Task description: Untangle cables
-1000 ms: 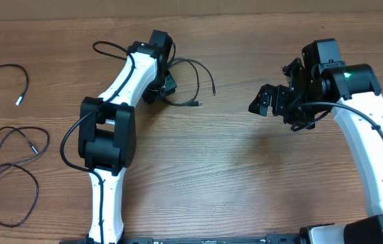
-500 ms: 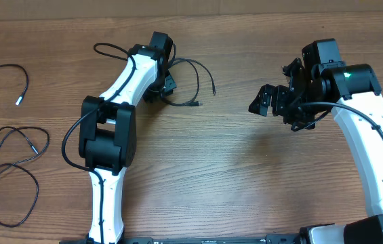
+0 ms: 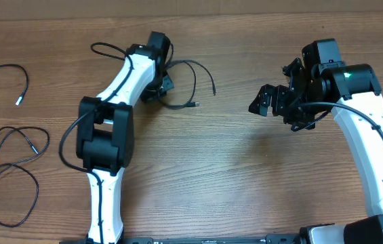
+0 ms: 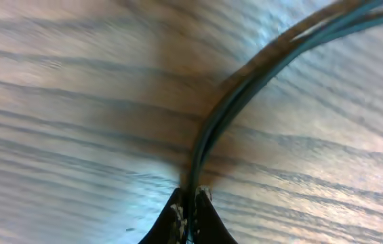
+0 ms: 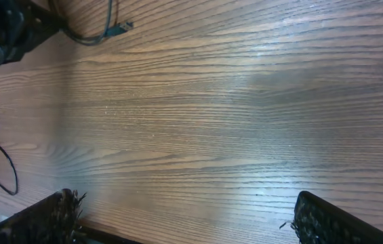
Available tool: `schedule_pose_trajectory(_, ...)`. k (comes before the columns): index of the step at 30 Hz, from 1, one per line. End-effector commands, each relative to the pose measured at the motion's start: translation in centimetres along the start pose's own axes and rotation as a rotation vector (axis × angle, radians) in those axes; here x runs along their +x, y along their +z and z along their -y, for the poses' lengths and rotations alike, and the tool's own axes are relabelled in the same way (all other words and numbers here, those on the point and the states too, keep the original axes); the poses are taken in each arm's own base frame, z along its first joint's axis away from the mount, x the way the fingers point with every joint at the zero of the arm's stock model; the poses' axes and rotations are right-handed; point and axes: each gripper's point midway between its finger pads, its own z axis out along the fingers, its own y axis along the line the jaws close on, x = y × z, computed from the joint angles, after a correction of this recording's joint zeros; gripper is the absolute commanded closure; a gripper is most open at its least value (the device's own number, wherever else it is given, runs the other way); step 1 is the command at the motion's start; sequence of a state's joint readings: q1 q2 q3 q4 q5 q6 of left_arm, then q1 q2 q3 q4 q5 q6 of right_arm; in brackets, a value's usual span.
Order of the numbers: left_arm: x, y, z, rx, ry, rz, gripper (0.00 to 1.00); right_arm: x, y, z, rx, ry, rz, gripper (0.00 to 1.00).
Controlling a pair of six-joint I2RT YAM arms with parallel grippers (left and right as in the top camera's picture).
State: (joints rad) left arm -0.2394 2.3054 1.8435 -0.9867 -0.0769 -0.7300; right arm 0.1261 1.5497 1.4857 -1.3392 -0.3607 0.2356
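Overhead, we see a table (image 3: 232,176) of warm brown wood, its grain running in long, straight streaks. Thin black cables (image 3: 190,62) lie in slack curves at the far side, one ending in a small plug (image 3: 195,105). The white-and-black left arm (image 3: 130,74) lies across part of this bunch and hides where the strands meet under its wrist. Well apart, at the table's left edge, a second cable (image 3: 7,66) bends in one open arc down to a pale tip, and a third cable (image 3: 11,127) sprawls in loose, overlapping loops nearer the front.

From the left wrist, blurred and very close, the left hand (image 4: 191,207) is clenched on the cables: smooth dark strands run side by side from the upper right straight into its pinched fingertips, just above the wood.

The right hand (image 3: 269,102) hovers over bare table, well apart from every cable. Its own camera shows its two rough black fingers (image 5: 59,217) at the frame's lower corners, spread wide and released, with only wood between them; the plug sits far off at the top left.
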Motion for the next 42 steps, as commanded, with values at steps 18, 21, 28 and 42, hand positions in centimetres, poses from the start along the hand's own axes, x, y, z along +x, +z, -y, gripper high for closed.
schedule_pose_trajectory(18,-14.7,-24.6,-30.4,0.076,-0.616,0.542,0.96,-0.1,0.0,-0.1,0.003,-0.003,-0.001,0.0)
schedule_pose_trajectory(21,-15.0,-22.7,-31.3,0.033,-0.545,0.505,0.96,-0.2,0.0,-0.2,0.0,-0.003,-0.001,0.0)
schedule_pose_trajectory(28,-15.8,-19.0,-31.0,0.013,-0.517,0.441,0.05,0.0,0.0,-0.1,0.002,-0.001,-0.005,0.0)
schedule_pose_trajectory(42,-12.0,-30.4,-24.6,0.319,-0.318,0.555,0.01,-0.3,-0.6,-1.6,-0.032,-0.103,0.039,0.05)
